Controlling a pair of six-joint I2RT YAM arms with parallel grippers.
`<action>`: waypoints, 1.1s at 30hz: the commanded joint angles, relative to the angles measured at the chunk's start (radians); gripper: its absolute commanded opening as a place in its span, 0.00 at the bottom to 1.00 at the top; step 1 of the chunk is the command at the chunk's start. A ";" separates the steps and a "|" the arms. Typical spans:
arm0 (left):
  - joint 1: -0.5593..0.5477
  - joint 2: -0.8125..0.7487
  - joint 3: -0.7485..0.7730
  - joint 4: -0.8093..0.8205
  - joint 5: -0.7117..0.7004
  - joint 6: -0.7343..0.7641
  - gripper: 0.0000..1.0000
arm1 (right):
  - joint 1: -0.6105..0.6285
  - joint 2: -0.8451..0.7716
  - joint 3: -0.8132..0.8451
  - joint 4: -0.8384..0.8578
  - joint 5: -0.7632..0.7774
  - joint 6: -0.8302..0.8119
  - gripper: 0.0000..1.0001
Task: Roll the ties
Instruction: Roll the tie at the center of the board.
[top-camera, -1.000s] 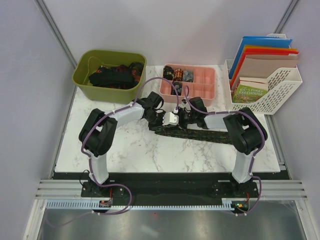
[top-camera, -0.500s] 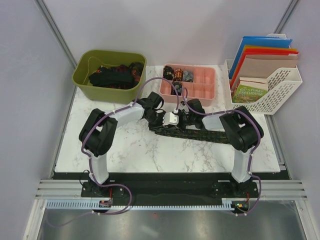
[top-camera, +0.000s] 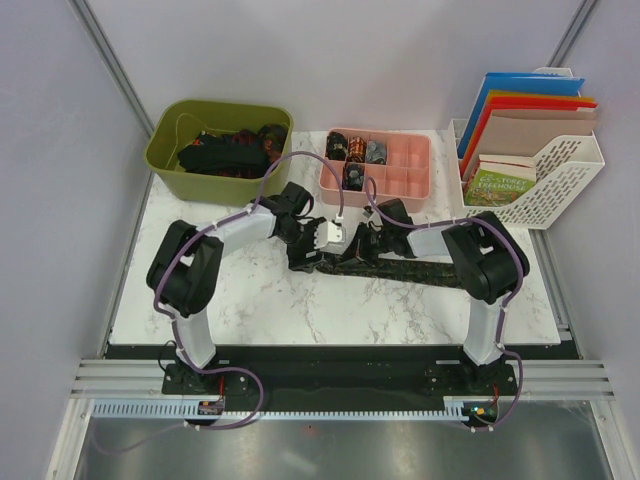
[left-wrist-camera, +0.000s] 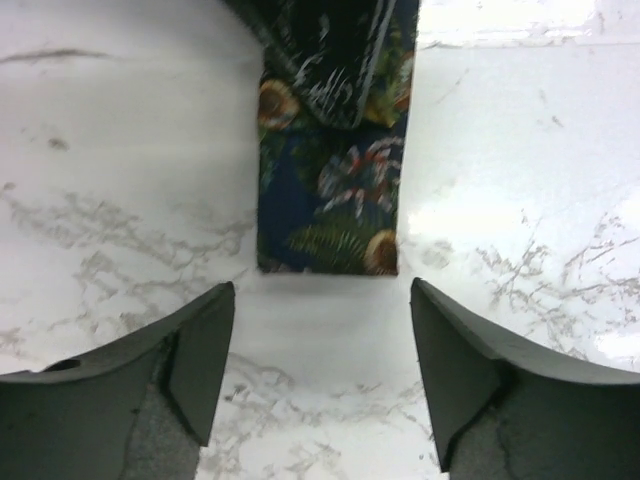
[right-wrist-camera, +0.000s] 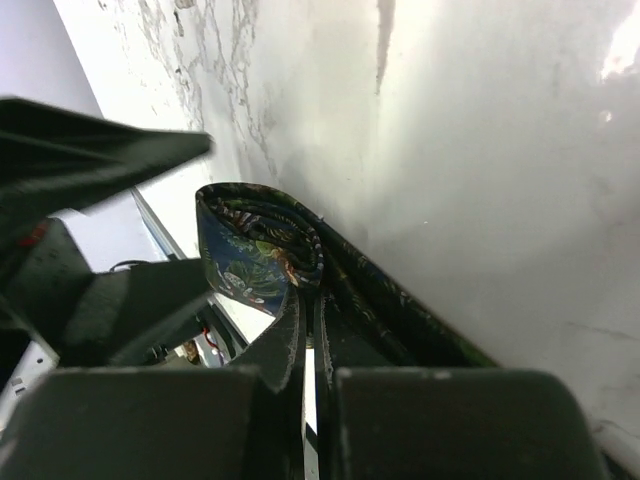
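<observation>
tie (top-camera: 400, 269): stretched across the middle of the counter (top-camera: 250, 300), one end folded over.
change: the left pincer (left-wrist-camera: 322, 290) has just sprung apart and the right pincer (right-wrist-camera: 305, 330) has just clamped. This looks like a hand-over that keeps the first fold in place.
left pincer: released, wide, straddling the tie's end, touching nothing.
right pincer: clenched on the tie's fold.
</observation>
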 joint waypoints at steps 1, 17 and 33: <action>0.037 -0.061 0.001 -0.005 0.068 0.004 0.80 | -0.015 0.002 -0.004 -0.125 0.069 -0.082 0.00; -0.006 0.042 0.044 0.100 0.096 -0.180 0.76 | -0.012 0.054 0.010 -0.124 0.071 -0.102 0.00; 0.000 -0.031 -0.083 0.114 -0.081 -0.160 0.45 | 0.049 0.069 0.121 -0.072 0.011 -0.050 0.00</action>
